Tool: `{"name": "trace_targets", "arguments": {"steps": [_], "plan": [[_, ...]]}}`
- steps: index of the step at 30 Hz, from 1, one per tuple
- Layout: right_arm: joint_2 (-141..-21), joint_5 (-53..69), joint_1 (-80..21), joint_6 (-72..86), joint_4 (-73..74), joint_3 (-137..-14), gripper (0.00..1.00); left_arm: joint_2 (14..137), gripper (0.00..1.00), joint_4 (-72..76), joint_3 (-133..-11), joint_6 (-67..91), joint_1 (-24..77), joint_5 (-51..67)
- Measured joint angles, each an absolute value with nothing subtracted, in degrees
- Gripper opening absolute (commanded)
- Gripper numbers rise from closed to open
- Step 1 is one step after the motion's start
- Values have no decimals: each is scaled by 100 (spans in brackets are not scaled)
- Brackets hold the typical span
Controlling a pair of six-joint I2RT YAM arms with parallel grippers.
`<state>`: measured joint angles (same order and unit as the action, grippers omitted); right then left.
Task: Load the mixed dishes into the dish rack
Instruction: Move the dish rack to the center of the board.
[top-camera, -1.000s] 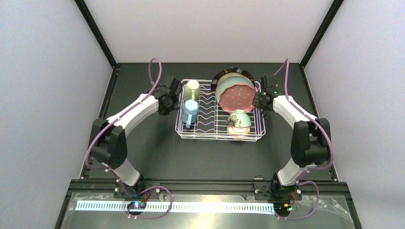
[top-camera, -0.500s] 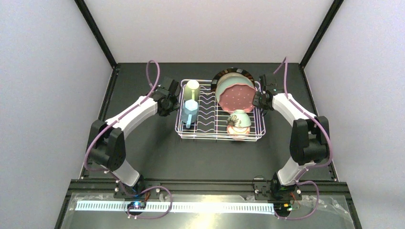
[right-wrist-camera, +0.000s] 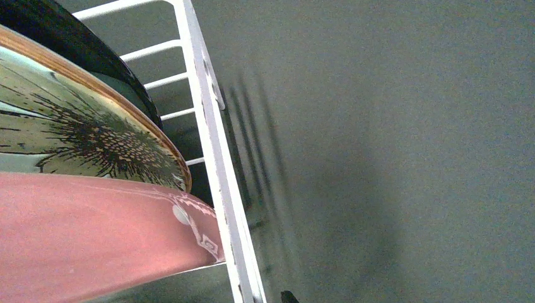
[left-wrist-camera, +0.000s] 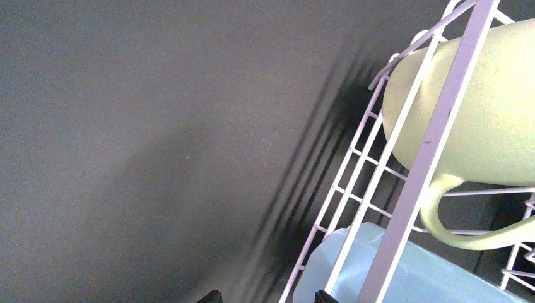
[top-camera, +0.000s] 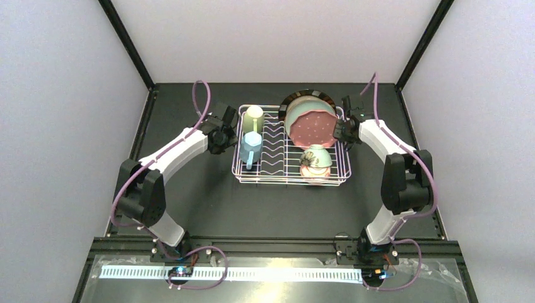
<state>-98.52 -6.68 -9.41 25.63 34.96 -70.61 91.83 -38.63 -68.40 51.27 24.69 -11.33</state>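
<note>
Right end effector (top-camera: 339,130) farther back; fingertips (right-wrist-camera: 288,297) barely in view.

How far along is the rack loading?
Loading complete. Done: cream mug, blue mug, striped-rim plate, teal flower plate, pink dotted plate, mint bowl and red-orange bowl all sit in the dish rack. In hand: nothing seen; left pincer and right pincer flank the rack. Left: no dish shows outside it; probably only retracting.

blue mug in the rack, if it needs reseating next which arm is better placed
Probably left: the left gripper sits just outside the left wall of the dish rack, beside the blue mug. The right gripper is at the opposite wall, by the pink dotted scalloped plate.
</note>
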Motion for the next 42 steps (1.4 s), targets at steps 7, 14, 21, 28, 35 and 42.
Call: {"name": "trace_targets", "arguments": {"steps": [7, 14, 21, 28, 35, 42], "plan": [[-9885, -668, -941, 2543, 3516, -7102, 0, 9148, 84, -3817, -6790, 5137, 2471, -1127], [-9885, -674, -941, 2539, 3511, -7102, 36, 9087, 86, -3793, -6724, 5162, 2482, -1129], [-9918, -738, -1013, 2604, 3433, -7091, 65, 9080, 86, -3811, -6729, 5107, 2515, -1197], [-9915, -738, -1044, 2585, 3422, -7091, 71, 9080, 87, -3817, -6735, 5026, 2517, -1208], [-9828, -733, -1074, 2556, 3538, -7111, 77, 9039, 87, -3905, -6735, 4969, 2526, -1212], [-9504, -727, -1098, 2469, 3913, -7328, 85, 8766, 88, -4040, -6735, 4954, 2591, -1205]]}}
